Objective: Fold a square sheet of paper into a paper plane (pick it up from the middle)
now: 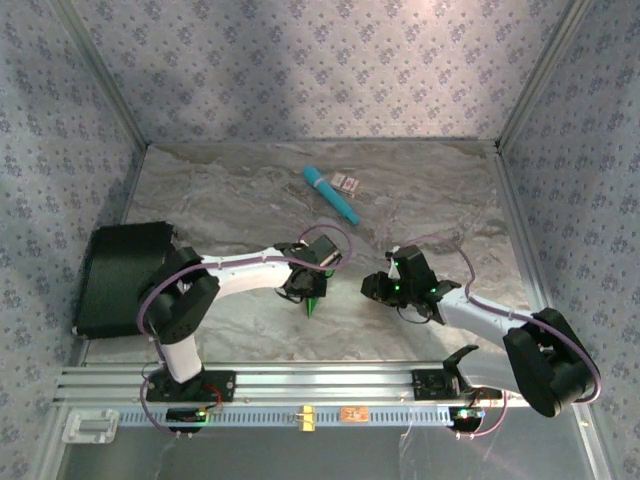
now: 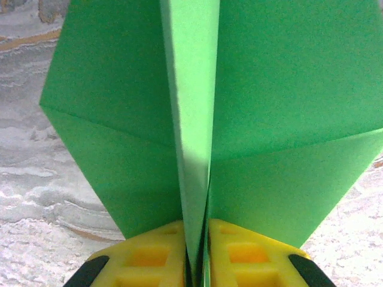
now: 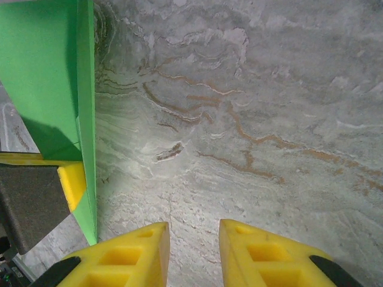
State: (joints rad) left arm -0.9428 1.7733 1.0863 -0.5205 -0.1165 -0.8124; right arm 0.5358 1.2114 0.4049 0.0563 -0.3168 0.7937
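Pinching the bright green paper plane (image 2: pixel 119 89) by its centre crease, left gripper (image 2: pixel 196 242), wings spread, right gripper (image 3: pixel 193 242) slightly parted.

The plane (image 2: pixel 281 119) is plain bright green, the fingers (image 3: pixel 275 257) yellow. The counter (image 3: pixel 269 119) is grey marble with brown veins, the stick (image 1: pixel 331 194) teal, the walls (image 1: pixel 320 70) lilac floral print.

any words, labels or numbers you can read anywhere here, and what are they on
Nothing here can be read.
The small card beside the teal stick: marks too small to read.
The orange tag on the front rail: too blurred to read.
The green paper: plain, no print.
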